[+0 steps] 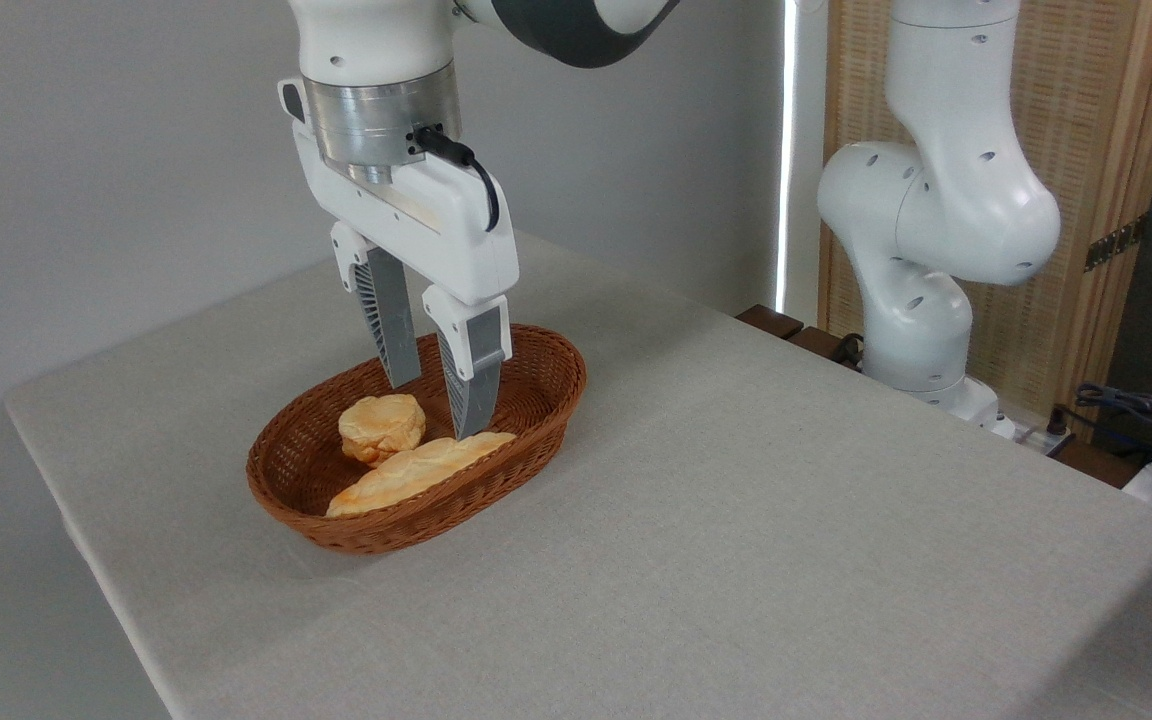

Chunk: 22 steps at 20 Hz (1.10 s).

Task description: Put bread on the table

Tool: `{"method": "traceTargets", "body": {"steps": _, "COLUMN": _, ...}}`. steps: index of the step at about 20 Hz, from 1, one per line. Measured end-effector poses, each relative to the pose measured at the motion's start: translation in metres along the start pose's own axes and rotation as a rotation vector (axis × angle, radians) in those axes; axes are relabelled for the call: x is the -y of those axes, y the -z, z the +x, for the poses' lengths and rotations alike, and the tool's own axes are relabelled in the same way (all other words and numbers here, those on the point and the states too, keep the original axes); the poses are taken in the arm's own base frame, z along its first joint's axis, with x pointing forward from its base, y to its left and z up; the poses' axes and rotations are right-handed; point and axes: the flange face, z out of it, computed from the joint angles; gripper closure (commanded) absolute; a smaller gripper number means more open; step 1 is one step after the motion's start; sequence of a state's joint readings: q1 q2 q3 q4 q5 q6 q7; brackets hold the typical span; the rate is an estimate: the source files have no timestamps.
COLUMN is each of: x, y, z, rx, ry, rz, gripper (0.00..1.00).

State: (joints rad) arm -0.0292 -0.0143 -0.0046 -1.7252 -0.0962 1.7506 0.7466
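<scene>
Camera: pincer (436, 408) spread above bread (381, 426)

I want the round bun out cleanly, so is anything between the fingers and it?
Nothing visible. The gripper hangs open above the basket, just right of and behind the bread. The long loaf lies against the bun's front right, under the right finger's tip, and could be nudged.

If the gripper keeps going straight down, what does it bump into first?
Probably the long loaf or the basket floor. The open gripper points down beside the bun, though depth is hard to judge.
</scene>
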Motion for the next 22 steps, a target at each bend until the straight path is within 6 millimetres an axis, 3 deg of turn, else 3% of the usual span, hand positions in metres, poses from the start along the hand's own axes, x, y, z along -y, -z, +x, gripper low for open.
{"method": "traceTargets", "body": {"steps": 22, "x": -0.0033, "y": 0.0038, "z": -0.0038, "rx": 0.011, "ry": 0.0, "rz": -0.011, "gripper": 0.0}}
